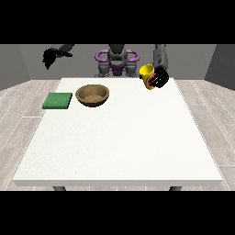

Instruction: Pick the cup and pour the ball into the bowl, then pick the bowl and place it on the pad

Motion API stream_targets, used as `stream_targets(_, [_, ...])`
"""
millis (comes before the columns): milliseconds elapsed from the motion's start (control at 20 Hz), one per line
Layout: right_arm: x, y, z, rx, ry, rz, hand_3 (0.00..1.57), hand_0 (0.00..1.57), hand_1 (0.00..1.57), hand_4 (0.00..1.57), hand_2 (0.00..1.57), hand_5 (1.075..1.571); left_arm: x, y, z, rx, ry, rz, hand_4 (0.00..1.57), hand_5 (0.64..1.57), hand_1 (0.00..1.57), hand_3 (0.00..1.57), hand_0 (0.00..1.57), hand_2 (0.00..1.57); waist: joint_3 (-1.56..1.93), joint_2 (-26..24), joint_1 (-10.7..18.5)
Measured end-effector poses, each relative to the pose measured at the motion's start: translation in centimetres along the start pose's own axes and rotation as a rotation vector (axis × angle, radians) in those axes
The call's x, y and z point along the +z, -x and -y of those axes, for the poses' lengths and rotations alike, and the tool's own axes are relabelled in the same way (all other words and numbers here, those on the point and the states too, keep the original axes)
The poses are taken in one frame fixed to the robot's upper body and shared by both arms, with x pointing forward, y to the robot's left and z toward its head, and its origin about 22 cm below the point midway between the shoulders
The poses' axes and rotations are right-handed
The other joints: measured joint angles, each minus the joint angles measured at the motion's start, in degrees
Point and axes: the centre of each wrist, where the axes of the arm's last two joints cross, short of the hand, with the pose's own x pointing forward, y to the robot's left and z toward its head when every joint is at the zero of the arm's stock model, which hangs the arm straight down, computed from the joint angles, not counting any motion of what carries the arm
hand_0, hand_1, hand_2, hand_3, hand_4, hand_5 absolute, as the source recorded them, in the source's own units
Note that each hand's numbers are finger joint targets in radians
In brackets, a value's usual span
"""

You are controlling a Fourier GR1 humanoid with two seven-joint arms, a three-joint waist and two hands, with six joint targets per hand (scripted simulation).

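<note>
— Looking at the upper right of the frame: what has the hand at the view's right got?

— A yellow cup. Its black fingers are curled round the side of it, and the cup is tilted, mouth turned toward the left of the frame, at the far edge of the white table.

— And the ball?

— Can't see it from here — it may be inside the cup, but I can't tell.

— Where's the bowl?

— The brown bowl sits upright on the table in the upper left part of the frame, well apart from the cup. Just to its left lies the green pad, flat, near the bowl but not touching it.

— The other hand?

— The hand at the view's left hangs up in the air at the upper left, off the table, away from everything. Whether its fingers are curled or straight I can't make out.
</note>
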Motion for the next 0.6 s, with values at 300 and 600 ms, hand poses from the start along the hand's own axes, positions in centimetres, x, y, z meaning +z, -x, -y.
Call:
stream_targets(300, [1.0, 1.4, 1.6, -0.015, 0.02, -0.033, 0.0, 0.0, 0.0, 0.0, 0.0, 1.569, -3.6, -3.1, -0.9, -0.143, 0.045, -0.01, 1.57, 1.278, 1.47, 1.57, 1.47, 1.57, -0.16, -1.2, 1.1])
stream_targets(600, [0.9, 1.1, 2.7, -0.023, 0.013, -0.018, 0.0, 0.0, 0.0, 0.0, 0.0, 1.569, -5.5, -5.7, -0.4, -0.264, 0.038, -0.01, 1.51, 1.245, 1.5, 1.57, 1.5, 1.57, -0.21, -0.7, 0.2])
